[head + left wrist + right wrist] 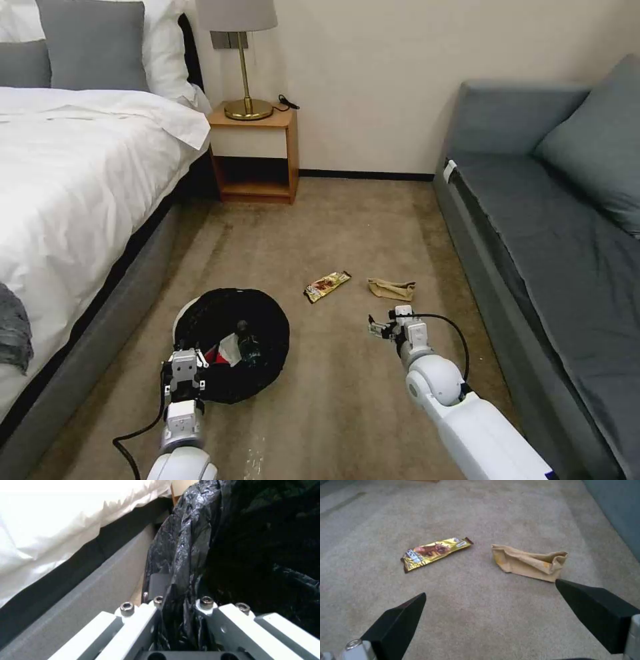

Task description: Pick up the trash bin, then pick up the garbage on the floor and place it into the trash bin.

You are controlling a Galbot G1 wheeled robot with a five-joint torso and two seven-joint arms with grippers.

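The wrapper [327,285] lies flat on the carpet [347,400] at mid-floor, its long axis running near-left to far-right, with the paper bag [391,289] just right of it, lengthwise left to right; the wrapper's print is too small to read. The bin [233,343], left and nearer beside the bed [80,173], tilts its mouth upward, holding a cup [228,351] and bottle [248,345]. The left gripper [185,375] is clamped on its near rim, while the right gripper [381,327], arm stretched forward, hovers with fingers [400,620] spread near the bag.

Bedroom, prob. hotel rm.
Bed [73,167] w/ white linen & grey pillows along carpet's [347,220] left edge, wood nightstand [257,157] w/ brass lamp [243,60] at far wall, grey daybed sofa [547,227] along right edge.
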